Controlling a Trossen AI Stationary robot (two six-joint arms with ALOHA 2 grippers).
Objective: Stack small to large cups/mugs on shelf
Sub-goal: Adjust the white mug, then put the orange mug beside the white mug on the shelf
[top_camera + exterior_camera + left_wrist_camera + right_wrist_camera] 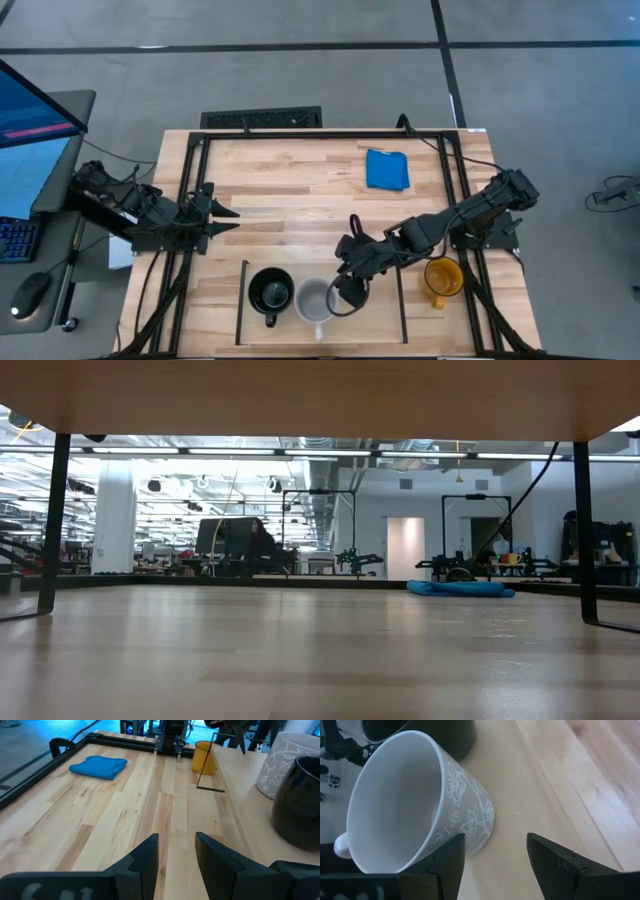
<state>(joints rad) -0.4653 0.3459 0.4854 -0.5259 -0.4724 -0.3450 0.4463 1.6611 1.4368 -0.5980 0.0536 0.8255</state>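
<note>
**benchwatcher:** standing right next to this rig, both arms are looking matte black all over. The left arm (140,215) is showing chunky jointed segments with loose black cables trailing off it.

**joints4days:** same on the right arm (450,222), blocky dark links. Its fingers (555,865) are coming across as flat, angular black plastic wedges, plain, no markings I'm seeing.
</note>
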